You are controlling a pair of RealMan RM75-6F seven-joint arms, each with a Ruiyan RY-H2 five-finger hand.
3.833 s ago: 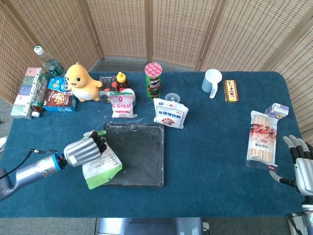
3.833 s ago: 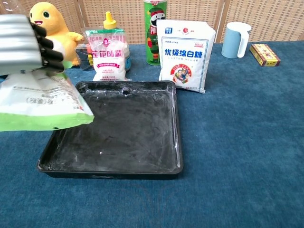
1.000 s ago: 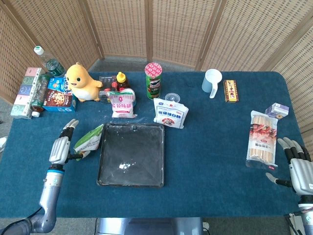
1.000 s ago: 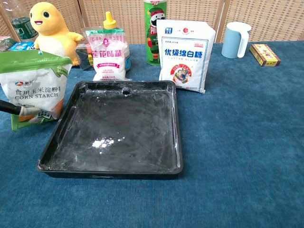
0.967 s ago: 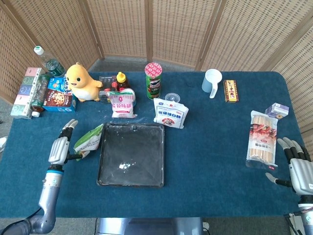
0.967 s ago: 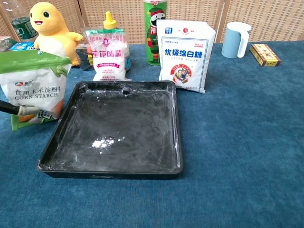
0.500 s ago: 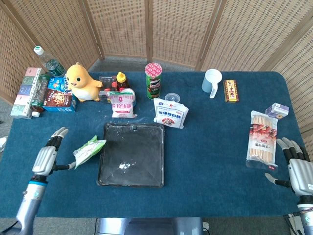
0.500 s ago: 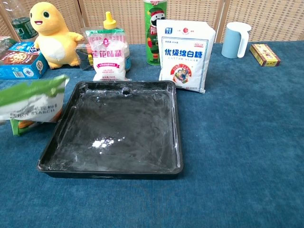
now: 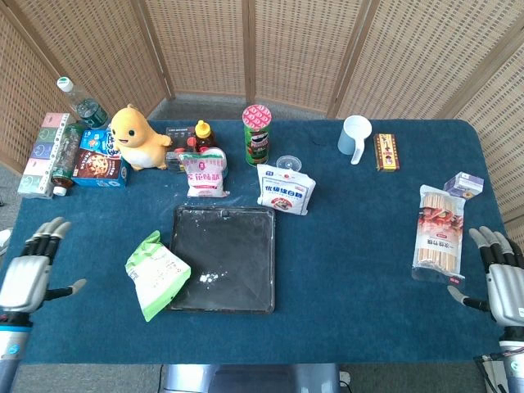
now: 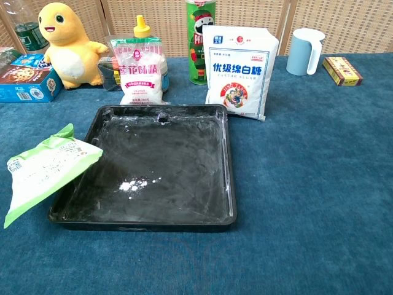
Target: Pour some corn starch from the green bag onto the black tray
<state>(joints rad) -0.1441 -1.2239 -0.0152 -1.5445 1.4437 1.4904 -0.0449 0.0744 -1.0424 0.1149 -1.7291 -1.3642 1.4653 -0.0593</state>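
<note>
One green-and-white plastic bag of corn starch (image 9: 156,273) lies on its side at lower left of the head view, tipped against the left rim of the shallow black rectangular tray (image 9: 246,219) and partly overlapping its lower-left corner. Its long axis runs diagonally, from upper left to lower right in that view. In the chest view the green bag (image 10: 43,167) slopes from a green edge at lower left up to a crumpled green end by the tray (image 10: 228,153) wall at upper right. A small patch of white powder (image 10: 132,184) sits on the tray floor, just right of the bag. The left hand (image 9: 26,266) hangs at the far left edge of the head view, well apart from the bag, fingers spread and holding nothing. The right hand (image 9: 505,284) sits at lower right, fingers likewise spread and empty, near a long packet of pale sticks (image 9: 439,232) on the blue bench (image 9: 360,270).
</note>
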